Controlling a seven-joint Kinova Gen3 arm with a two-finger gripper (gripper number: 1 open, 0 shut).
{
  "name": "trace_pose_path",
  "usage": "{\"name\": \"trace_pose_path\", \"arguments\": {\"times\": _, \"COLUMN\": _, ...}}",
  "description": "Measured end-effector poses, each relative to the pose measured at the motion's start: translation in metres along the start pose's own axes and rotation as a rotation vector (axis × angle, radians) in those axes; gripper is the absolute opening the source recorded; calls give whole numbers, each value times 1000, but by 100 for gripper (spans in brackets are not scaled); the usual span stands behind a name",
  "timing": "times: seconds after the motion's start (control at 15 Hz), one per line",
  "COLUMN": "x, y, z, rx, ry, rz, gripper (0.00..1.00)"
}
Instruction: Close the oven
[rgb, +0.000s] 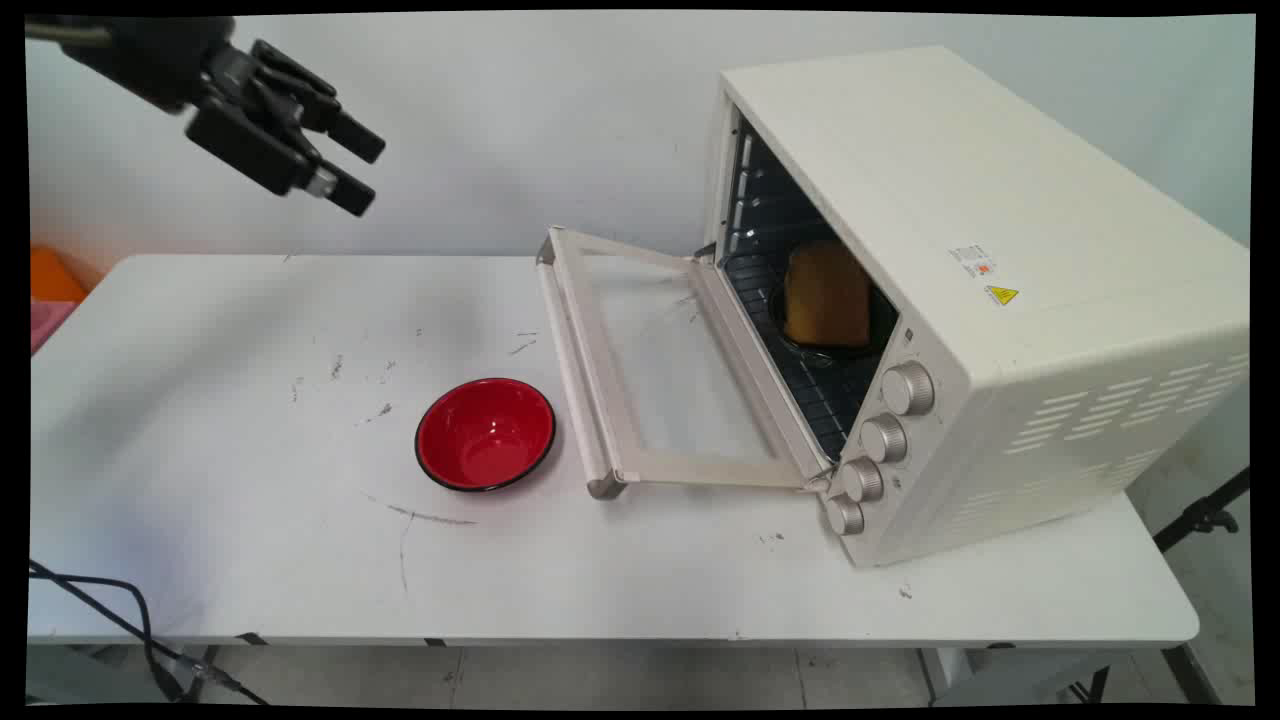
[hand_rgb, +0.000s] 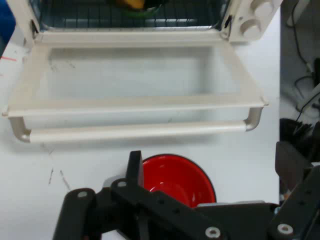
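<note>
Your gripper (rgb: 355, 170) hangs high above the table's (rgb: 250, 560) far left part, holding nothing, its two fingers (rgb: 350, 195) parted with a clear gap between them. Below it and to its right, a red bowl (rgb: 485, 433) sits upright on the table, just beside the handle (rgb: 575, 380) of the oven's (rgb: 980, 300) door (rgb: 660, 370), which lies folded down flat. In the hand view you see the bowl (hand_rgb: 177, 177) right past the gripper (hand_rgb: 210, 200), with the door (hand_rgb: 135, 85) beyond. Inside the oven, on the rack, a yellow-brown loaf (rgb: 826, 293) stands in a dark dish (rgb: 880, 330).
</note>
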Motion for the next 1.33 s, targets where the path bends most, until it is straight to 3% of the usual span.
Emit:
{"name": "trace_pose_path", "arguments": {"times": 0.8, "x": -36, "y": -34, "z": 114, "rx": 97, "ry": -157, "rz": -50, "gripper": 100}}
{"name": "trace_pose_path", "arguments": {"times": 1.33, "x": -53, "y": -48, "z": 185, "rx": 116, "ry": -162, "rz": -60, "gripper": 100}}
